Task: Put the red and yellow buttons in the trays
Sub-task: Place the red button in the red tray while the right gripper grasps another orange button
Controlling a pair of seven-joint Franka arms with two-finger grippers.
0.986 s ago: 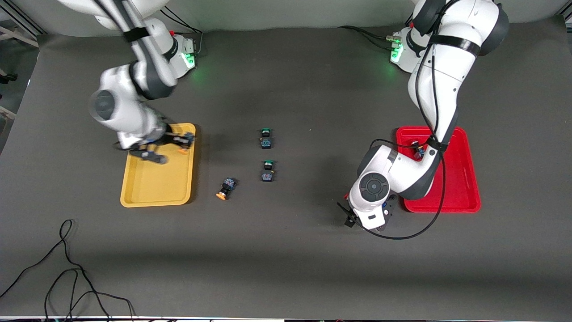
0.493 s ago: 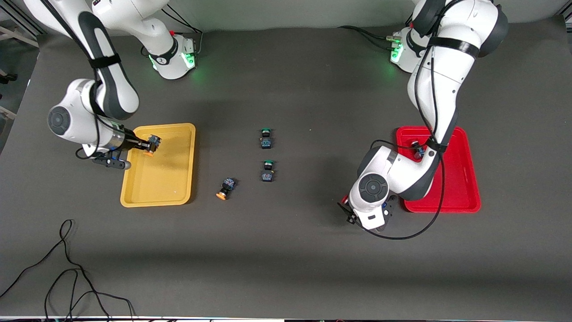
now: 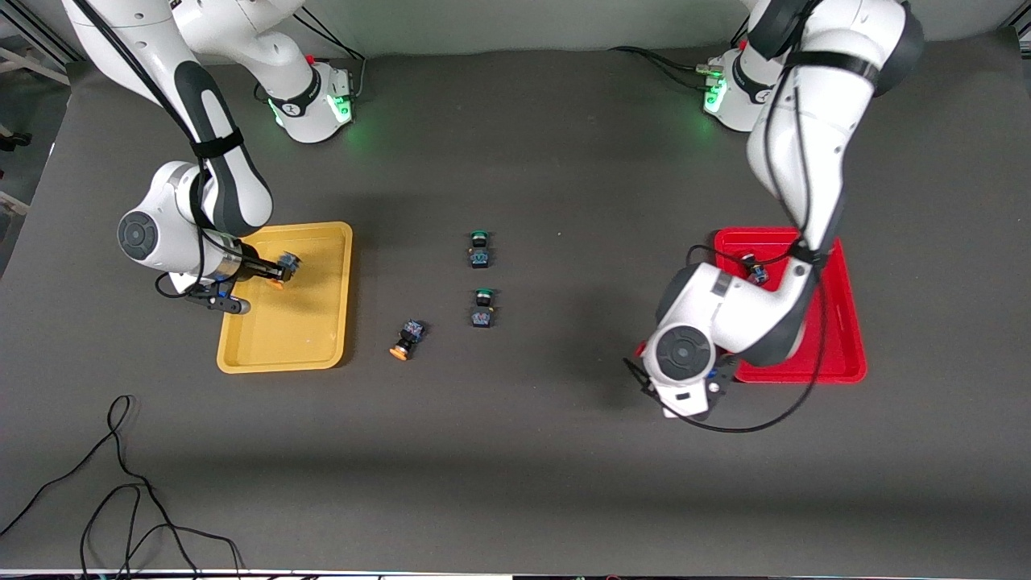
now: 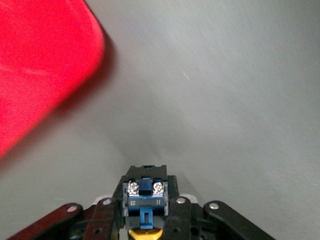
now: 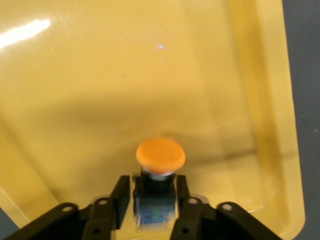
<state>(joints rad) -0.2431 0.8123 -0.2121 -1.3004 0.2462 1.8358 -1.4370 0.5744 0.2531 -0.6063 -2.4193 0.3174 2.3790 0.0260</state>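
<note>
Since half a second ago the right gripper (image 3: 270,272) has been carried a little farther in over the yellow tray (image 3: 318,338), and the left arm's wrist has been shifted toward the red tray (image 3: 846,354).

In the front view the left gripper (image 4: 146,220) is hidden under its own wrist housing, and the cap colour of the switch it carries cannot be confirmed; only a yellowish sliver is seen at the edge of the left wrist view. Its fingers are closed on a blue-and-black switch body (image 4: 145,197) with two screw terminals, over bare table just beside the red tray's corner. A small button (image 3: 755,270) lying in the red tray is partly covered by the left arm.

The right gripper's fingers are opening and letting go of an orange-capped button (image 5: 160,156), over the yellow tray floor with the round cap pointing outward.

A second orange-capped button (image 3: 405,339) lies on its side on the table beside the yellow tray. Two green-capped switches (image 3: 480,248) are seen mid-table.
</note>
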